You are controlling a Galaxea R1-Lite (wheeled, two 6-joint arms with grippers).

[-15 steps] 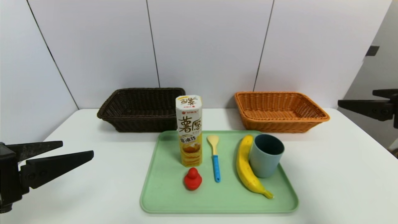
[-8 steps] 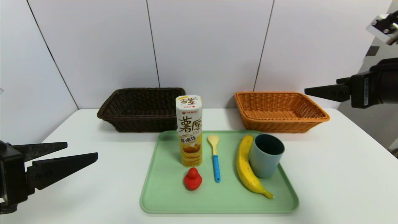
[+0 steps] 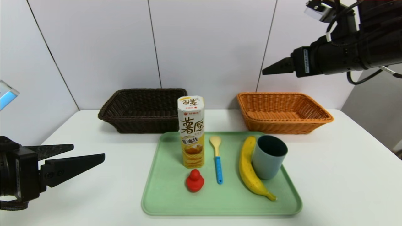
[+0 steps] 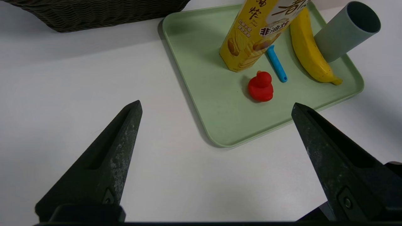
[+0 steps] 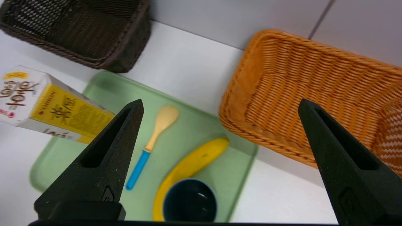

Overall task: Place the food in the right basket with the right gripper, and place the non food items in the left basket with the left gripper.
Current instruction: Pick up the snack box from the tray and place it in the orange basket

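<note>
Food and non-food still share the pale green plastic tray (image 3: 163,201): the tall hexagonal white-and-yellow snack box (image 3: 191,131) stands upright at its far left, the ripe yellow banana (image 3: 248,169) lies touching the grey-blue plastic cup (image 3: 268,156), and the yellow-bowled, blue-handled spoon (image 3: 216,158) and small red rubber duck (image 3: 194,180) sit between and in front. Both the dark brown woven basket (image 3: 143,110) and the orange woven basket (image 3: 282,111) wait empty behind, one per side, so each arm can likely drop its share without crossing. The right gripper (image 5: 220,108), jaws wide and empty, hangs high over the tray's right end, probably lining up on the banana. The left gripper (image 4: 216,108), equally wide, waits well above the table beside the tray.
</note>
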